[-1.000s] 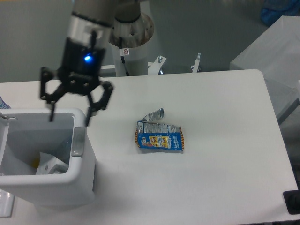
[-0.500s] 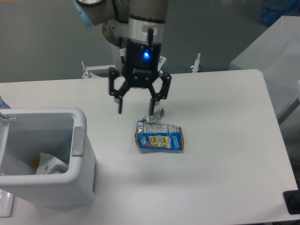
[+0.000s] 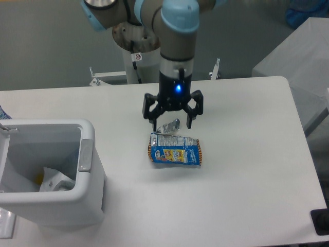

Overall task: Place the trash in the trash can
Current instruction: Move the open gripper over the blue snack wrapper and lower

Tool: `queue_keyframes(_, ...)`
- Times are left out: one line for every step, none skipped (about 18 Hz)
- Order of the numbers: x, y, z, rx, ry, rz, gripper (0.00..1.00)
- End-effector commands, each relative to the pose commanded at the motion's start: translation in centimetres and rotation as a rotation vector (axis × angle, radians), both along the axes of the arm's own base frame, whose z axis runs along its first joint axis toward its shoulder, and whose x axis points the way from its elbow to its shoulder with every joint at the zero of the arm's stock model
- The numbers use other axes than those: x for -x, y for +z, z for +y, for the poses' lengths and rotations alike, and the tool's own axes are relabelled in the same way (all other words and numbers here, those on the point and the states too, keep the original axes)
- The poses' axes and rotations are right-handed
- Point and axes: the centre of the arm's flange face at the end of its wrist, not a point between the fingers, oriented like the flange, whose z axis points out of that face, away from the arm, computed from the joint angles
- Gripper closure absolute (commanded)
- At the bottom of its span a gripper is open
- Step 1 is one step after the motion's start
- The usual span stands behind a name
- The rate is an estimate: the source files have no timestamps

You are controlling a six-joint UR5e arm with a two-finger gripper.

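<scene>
jaws are seen spread wide, nothing held between them. gripper [image 3: 172, 123] is positioned over the table [image 3: 247, 170], pointing down, directly above the upper edge of the snack packet [image 3: 175, 152]. fingertips [image 3: 154, 126] are seen either side of the packet's silver torn edge [image 3: 169, 126]; contact w/ the foil cannot be told from this view. a blue light is lit on the gripper body, just below the arm's [image 3: 176, 36] wrist.

snack packet: blue-and-orange foil, lying flat on the white table approx. mid-table, torn silver end pointing toward the robot base [image 3: 138, 49]. it is well apart from the trash can [image 3: 87, 154].

trash can: boxy white bin w/ thick rim and rounded corners, standing upright at the table's near-left corner, opening facing up. a grey plate [image 3: 85, 154] is seen on top of the right rim. inside, at the bottom, a whitish wrapper [image 3: 54, 180] is visible, w/ a small yellow spot beside it; any marking on it is too small to be made out.

a grey-white box [image 3: 300, 56] is seen off the table's far-right side. a dark object is partly cut off at the frame's bottom-right corner; it cannot be identified.
</scene>
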Motion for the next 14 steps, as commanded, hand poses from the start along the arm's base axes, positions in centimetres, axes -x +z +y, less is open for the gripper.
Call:
queue_keyframes(-0.1, -1.1, 0.8, 0.040, 0.010, 0.003, 0.00)
queue_keyframes(-0.1, -1.9, 1.6, 0.067, 0.028, 0.004, 0.00)
queue_keyframes(0.2, -2.9, 2.2, 0.087, 0.059, -0.003, 0.00)
queue_keyframes(0.5, -3.8, 2.6, 0.098, 0.089, -0.015, 0.00)
queue_keyframes(0.8, -4.6, 3.0, 0.106, 0.105, -0.027, 0.00)
queue_keyframes(0.6, -5.5, 3.6, 0.116, 0.097, -0.040, 0.00)
queue_keyframes(0.3, -6.2, 4.3, 0.123, 0.089, -0.049, 0.00)
queue_keyframes(0.7, -6.8, 4.8, 0.129, 0.097, -0.054, 0.00)
queue_keyframes(1.0, -7.7, 5.1, 0.138, 0.113, -0.068, 0.00)
queue_keyframes(1.2, -8.7, 5.4, 0.150, 0.117, -0.081, 0.00)
queue_keyframes(0.7, -10.0, 5.9, 0.169, 0.106, -0.094, 0.00)
queue_keyframes(0.3, -10.8, 6.2, 0.188, 0.098, -0.097, 0.00)
queue_keyframes(0.2, -11.2, 6.4, 0.201, 0.097, -0.095, 0.00)
queue_keyframes(0.1, -11.1, 6.7, 0.197, 0.100, -0.093, 0.00)
